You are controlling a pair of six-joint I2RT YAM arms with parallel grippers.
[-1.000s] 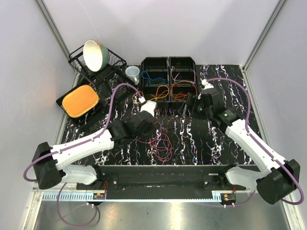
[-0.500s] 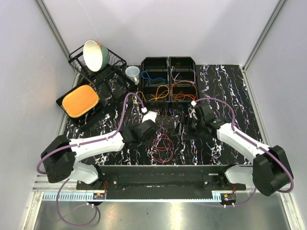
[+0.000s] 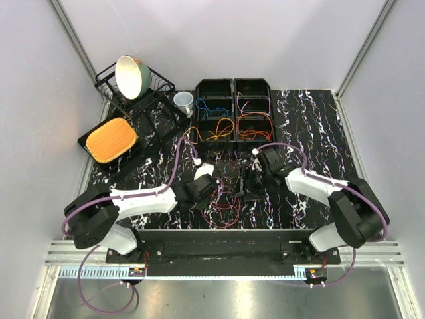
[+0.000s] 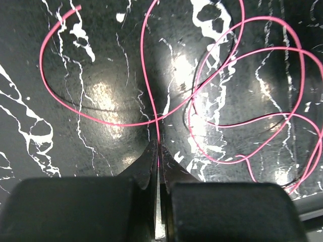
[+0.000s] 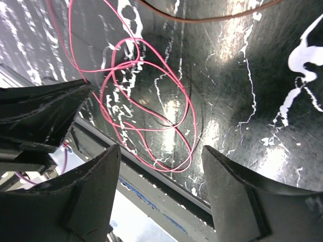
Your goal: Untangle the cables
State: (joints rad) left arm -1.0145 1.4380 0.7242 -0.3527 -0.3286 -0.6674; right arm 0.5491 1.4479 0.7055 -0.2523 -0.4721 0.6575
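Observation:
A tangle of thin red cables [image 3: 224, 205] lies on the black marbled table near its front edge. My left gripper [image 3: 213, 189] is low at the pile's left top; in the left wrist view the gripper [image 4: 159, 147] is shut on one red cable [image 4: 143, 65] that runs up from the tips. My right gripper [image 3: 251, 189] is just right of the pile; in the right wrist view it [image 5: 160, 154] is open and empty above the red loops [image 5: 187, 108]. An orange cable [image 5: 212, 18] crosses that view's top.
Black bins [image 3: 232, 85] at the back hold blue [image 3: 211, 106], orange [image 3: 219, 129] and red-orange [image 3: 252, 131] cables. A dish rack [image 3: 157, 85] with a bowl [image 3: 131, 75], a white cup [image 3: 184, 102] and an orange pad on a tray [image 3: 111, 139] stand back left. The front table edge [image 5: 151, 174] is close.
Both arms have drawn in toward the near edge and come down at the red tangle, the left gripper from the left, the right from the back right.

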